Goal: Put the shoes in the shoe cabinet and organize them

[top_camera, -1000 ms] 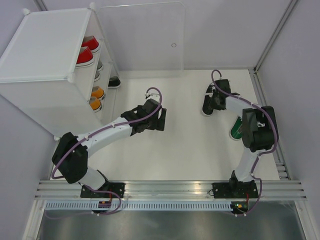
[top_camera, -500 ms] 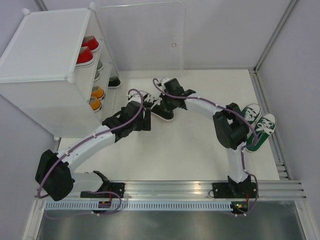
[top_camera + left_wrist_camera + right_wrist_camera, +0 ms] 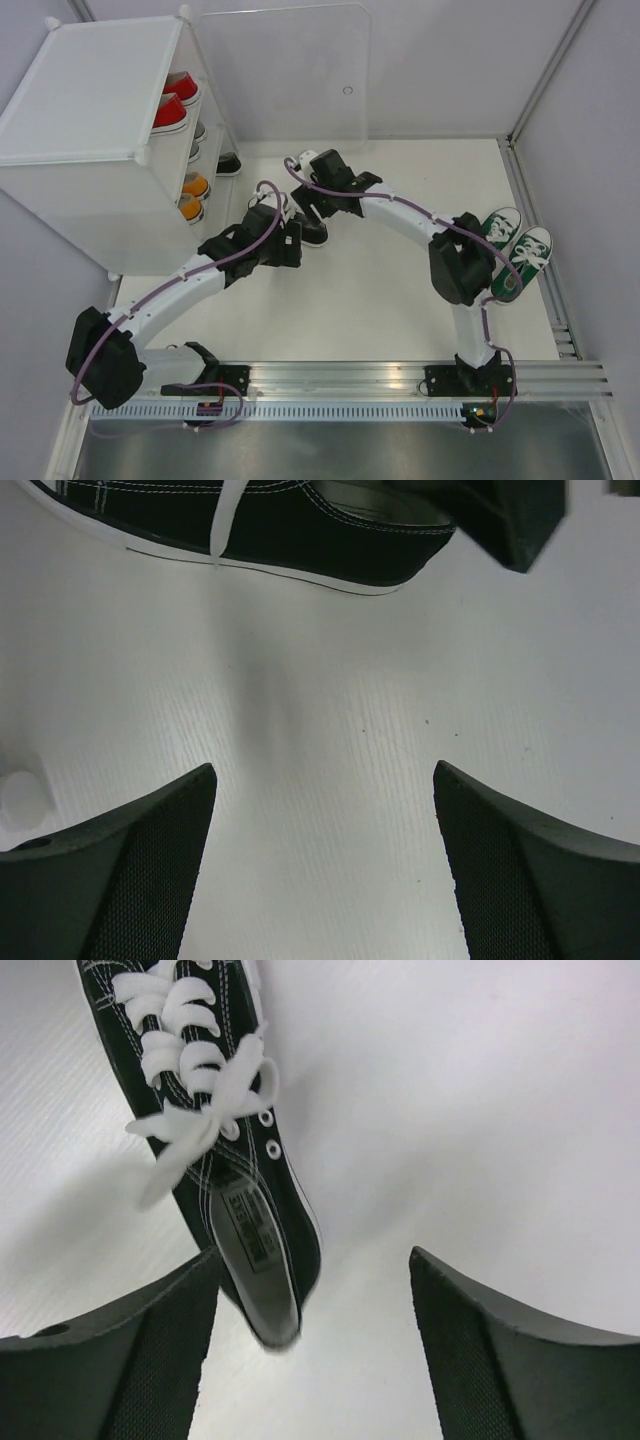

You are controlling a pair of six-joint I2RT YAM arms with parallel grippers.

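Note:
One black shoe (image 3: 312,233) with white laces lies on the table in the middle, just in front of the shoe cabinet (image 3: 90,100). My right gripper (image 3: 312,208) hangs open over its heel; in the right wrist view the shoe (image 3: 215,1140) rests by the left finger, and the gripper (image 3: 313,1255) touches nothing. My left gripper (image 3: 294,246) is open beside the shoe. The left wrist view has the shoe's side (image 3: 280,530) ahead of the empty gripper (image 3: 322,770). Two green shoes (image 3: 505,240) lie at the right edge. Red (image 3: 175,100), orange (image 3: 193,195) and another black shoe (image 3: 228,163) sit in the cabinet.
The cabinet's clear door panel (image 3: 285,75) stands swung open along the back wall. A raised rail (image 3: 540,230) borders the table's right side next to the green pair. Both arm bases sit on the metal rail (image 3: 340,378) at the near edge.
My right arm carried the black shoe from the right side to the middle, set it down and opened. My left gripper drew back slightly toward the cabinet, still open.

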